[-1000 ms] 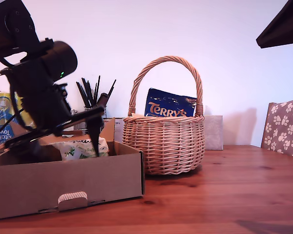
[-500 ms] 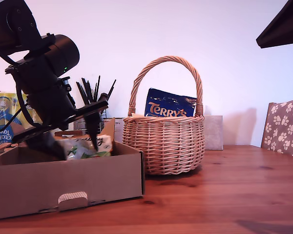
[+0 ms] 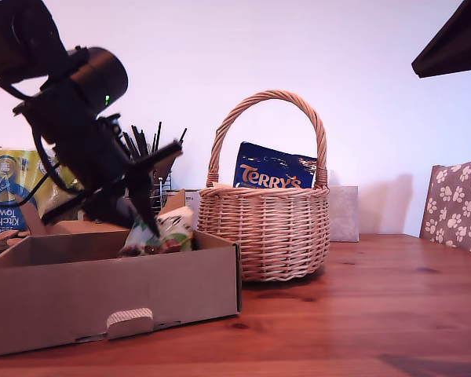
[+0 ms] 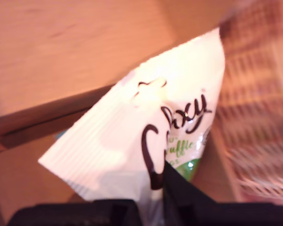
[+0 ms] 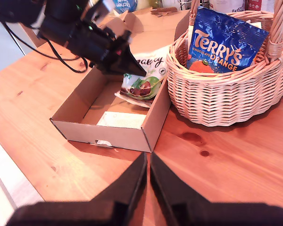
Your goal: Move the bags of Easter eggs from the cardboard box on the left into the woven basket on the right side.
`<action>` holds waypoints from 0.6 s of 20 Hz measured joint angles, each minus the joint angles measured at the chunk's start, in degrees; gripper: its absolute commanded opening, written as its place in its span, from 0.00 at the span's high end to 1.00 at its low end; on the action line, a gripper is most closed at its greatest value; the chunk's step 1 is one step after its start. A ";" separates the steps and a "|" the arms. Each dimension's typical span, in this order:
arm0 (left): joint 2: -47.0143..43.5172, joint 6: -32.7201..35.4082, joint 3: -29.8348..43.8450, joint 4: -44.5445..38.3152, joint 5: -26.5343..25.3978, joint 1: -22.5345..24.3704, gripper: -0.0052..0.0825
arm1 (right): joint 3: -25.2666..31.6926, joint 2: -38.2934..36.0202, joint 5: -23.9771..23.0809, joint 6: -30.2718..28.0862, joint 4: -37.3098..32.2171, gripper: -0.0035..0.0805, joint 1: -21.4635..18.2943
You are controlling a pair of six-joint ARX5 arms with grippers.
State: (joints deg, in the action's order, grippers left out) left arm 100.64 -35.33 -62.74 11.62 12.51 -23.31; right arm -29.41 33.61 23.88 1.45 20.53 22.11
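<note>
One Galaxy bag pinched in my first gripper.

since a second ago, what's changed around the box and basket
My first gripper, shut on the white-green Galaxy bag, has lifted it above the cardboard box wall and toward the woven basket. The box has shifted slightly toward the basket. The basket and the Terry's bag stayed put.

My first pincer grips the white-green Galaxy bag over the cardboard box, beside the woven basket holding the Terry's bag.
</note>
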 measured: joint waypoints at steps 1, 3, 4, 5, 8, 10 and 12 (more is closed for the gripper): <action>-1.14 1.75 -0.52 1.81 1.33 0.00 0.95 | 0.00 0.00 0.00 0.02 -0.02 0.97 0.00; -4.52 5.03 -2.23 6.05 3.48 0.00 0.95 | 0.00 0.00 0.00 0.00 -0.02 0.97 0.00; -6.64 6.62 -3.17 7.74 4.00 -0.02 0.95 | 0.00 0.00 -0.02 0.02 -0.02 0.97 0.00; -8.76 7.87 -3.65 8.76 4.37 -0.11 0.95 | 0.00 0.00 -0.02 0.02 -0.02 0.97 0.00; -15.26 9.64 -4.13 10.51 3.98 -0.20 0.96 | 0.00 0.00 0.00 0.04 -0.02 0.97 0.00; -17.46 10.75 -4.26 11.26 2.99 -0.20 0.96 | 0.00 0.00 0.00 0.04 -0.02 0.97 0.00; -17.66 10.88 -4.26 11.15 4.52 -0.22 0.96 | 0.00 0.00 0.00 0.04 -0.02 0.97 0.00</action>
State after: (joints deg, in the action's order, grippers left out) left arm 82.98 -24.45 -67.00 22.76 17.04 -23.53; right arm -29.41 33.61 23.88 1.50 20.51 22.11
